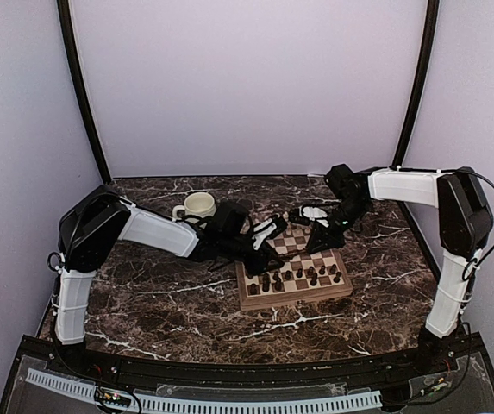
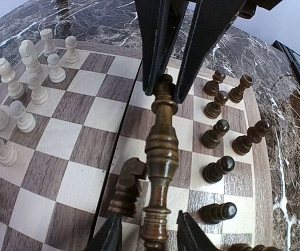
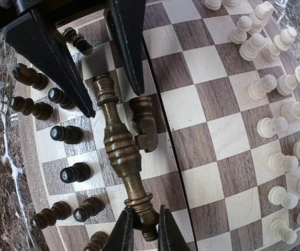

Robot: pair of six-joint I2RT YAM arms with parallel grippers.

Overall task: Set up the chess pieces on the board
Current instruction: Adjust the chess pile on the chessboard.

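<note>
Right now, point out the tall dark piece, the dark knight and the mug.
tall dark piece (image 3: 119, 146), right wrist view, mid shaft.
dark knight (image 2: 126, 189), left wrist view, its body.
mug (image 1: 200, 208), top external view, its side wall.

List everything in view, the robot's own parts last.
table: one, dark marble, under everything
board: one, brown chequered, mid-table
mug: one, cream, behind the board's left
dark pieces: about nine, brown-black, board's near side
white pieces: many, cream, opposite side
tall piece: one, brown, lying level between the grippers
knight: one, brown, beside it
left gripper: black, open around one end
right gripper: black, shut on the other end
</note>
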